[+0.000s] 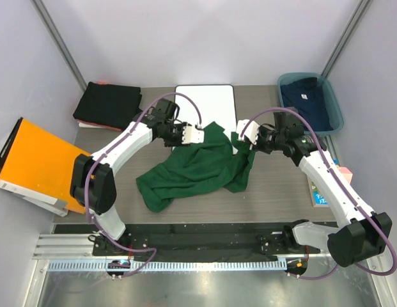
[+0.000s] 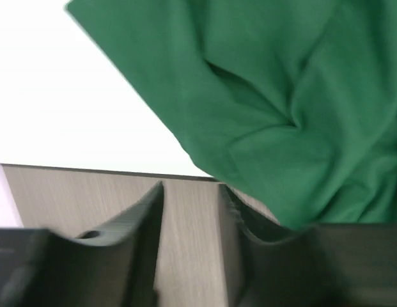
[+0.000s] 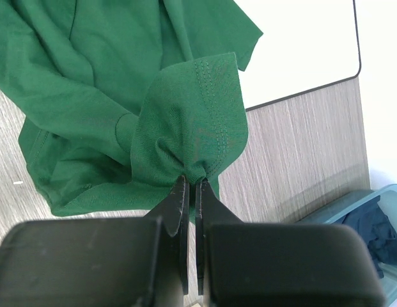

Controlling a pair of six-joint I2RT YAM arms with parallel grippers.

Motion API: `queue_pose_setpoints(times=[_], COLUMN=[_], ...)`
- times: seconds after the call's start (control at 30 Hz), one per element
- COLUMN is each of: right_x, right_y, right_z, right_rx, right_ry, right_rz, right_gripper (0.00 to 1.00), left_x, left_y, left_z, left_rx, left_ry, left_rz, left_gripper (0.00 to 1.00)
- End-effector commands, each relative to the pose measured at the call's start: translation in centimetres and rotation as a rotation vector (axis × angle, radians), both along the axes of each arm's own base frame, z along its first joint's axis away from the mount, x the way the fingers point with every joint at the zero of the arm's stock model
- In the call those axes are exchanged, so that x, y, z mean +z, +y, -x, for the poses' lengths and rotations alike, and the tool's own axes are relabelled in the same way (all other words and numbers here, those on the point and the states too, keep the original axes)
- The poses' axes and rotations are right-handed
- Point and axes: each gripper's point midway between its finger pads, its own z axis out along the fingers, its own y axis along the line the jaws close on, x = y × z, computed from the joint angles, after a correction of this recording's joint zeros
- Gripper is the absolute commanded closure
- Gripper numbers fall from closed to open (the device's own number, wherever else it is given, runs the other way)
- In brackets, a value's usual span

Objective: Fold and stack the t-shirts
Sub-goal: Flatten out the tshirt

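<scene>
The dark green t-shirt lies crumpled in the middle of the table, its top edge over the white board's near edge. My right gripper is shut on a stitched hem of it, seen bunched at the fingertips in the right wrist view. My left gripper is at the shirt's upper left edge; its jaws stand open with bare table between them, and green cloth lies beyond the right finger. Black folded t-shirts sit at the back left. The navy t-shirt lies in the bin.
A white rectangular board lies at the back centre, partly under the green shirt. A blue bin stands at the back right. An orange folder leans at the left edge. A small card lies at the right edge.
</scene>
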Motion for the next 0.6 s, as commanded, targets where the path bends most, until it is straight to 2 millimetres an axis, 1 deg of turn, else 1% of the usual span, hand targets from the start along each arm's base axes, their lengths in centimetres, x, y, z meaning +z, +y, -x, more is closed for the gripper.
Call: queue_pose_setpoints(times=[0.0,0.03,0.07,0.1,0.13,0.17,0.2,0.23,0.27,0.3,0.33,0.43,0.53,0.57], right_x=[1.6,1.6,1.5,1.6,1.6,1.7,1.7,1.7,1.7,1.7,1.8,1.8,1.8,1.7], right_y=[0.7,0.7,0.6,0.6,0.5,0.4,0.4,0.3,0.3,0.3,0.3,0.1,0.0,-0.2], right_z=[-1.1,-1.0,-0.9,-0.9,-0.9,-0.8,-0.7,-0.7,-0.6,-0.6,-0.6,-0.6,-0.7,-0.7], right_rx=[0.010,0.008,0.008,0.005,0.003,0.001,0.000,-0.004,-0.004,-0.007,-0.012,-0.026,-0.035,-0.043], right_ry=[-0.056,-0.059,-0.057,-0.061,-0.063,-0.067,-0.068,-0.069,-0.069,-0.067,-0.067,-0.065,-0.066,-0.064], right_rz=[-0.044,-0.044,-0.044,-0.043,-0.041,-0.040,-0.040,-0.039,-0.040,-0.041,-0.044,-0.045,-0.042,-0.037], right_gripper=[0.99,0.99,0.99,0.99,0.99,0.99,0.99,0.99,0.99,0.99,0.99,0.99,0.99,0.99], left_x=[-4.7,-5.4,-4.1,-5.6,-5.8,-3.4,-3.5,-5.0,-3.1,-3.4,-3.4,-4.4,-4.7,-4.5], left_y=[1.6,2.7,2.4,2.5,3.4,2.7,2.8,3.3,2.5,2.3,2.1,2.8,2.8,2.5], left_z=[1.4,1.8,0.9,0.7,2.3,0.4,0.5,2.4,0.6,0.5,0.1,1.2,2.5,2.9], left_rx=[-0.175,-0.213,-0.259,-0.297,-0.371,-0.398,-0.431,-0.467,-0.483,-0.458,-0.493,-0.599,-0.614,-0.623], left_ry=[0.110,0.158,0.138,0.198,0.290,0.249,0.293,0.454,0.405,0.433,0.403,0.399,0.427,0.426], left_rz=[-0.117,-0.129,-0.116,-0.122,-0.146,-0.143,-0.159,-0.177,-0.167,-0.164,-0.171,-0.213,-0.244,-0.240], left_gripper=[0.58,0.57,0.57,0.57,0.57,0.57,0.57,0.57,0.57,0.56,0.56,0.54,0.53,0.53])
